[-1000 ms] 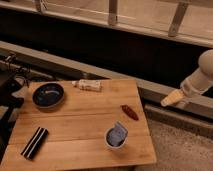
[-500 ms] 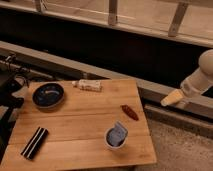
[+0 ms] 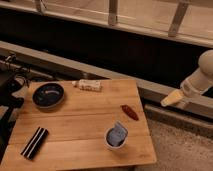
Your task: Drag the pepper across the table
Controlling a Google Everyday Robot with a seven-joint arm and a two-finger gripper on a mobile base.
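Note:
The pepper (image 3: 130, 112) is a small dark red pod lying on the light-brown wooden table (image 3: 80, 120), near its right edge. My gripper (image 3: 171, 99) hangs off the table's right side, beyond the edge and level with the pepper, well apart from it. The pale arm (image 3: 200, 75) reaches in from the right edge of the view.
A white cup with a blue packet (image 3: 116, 136) stands just in front of the pepper. A white tube-shaped bottle (image 3: 88, 85) lies at the table's far edge. A dark bowl (image 3: 48, 95) sits at the left, a black bar (image 3: 34, 142) at the front left.

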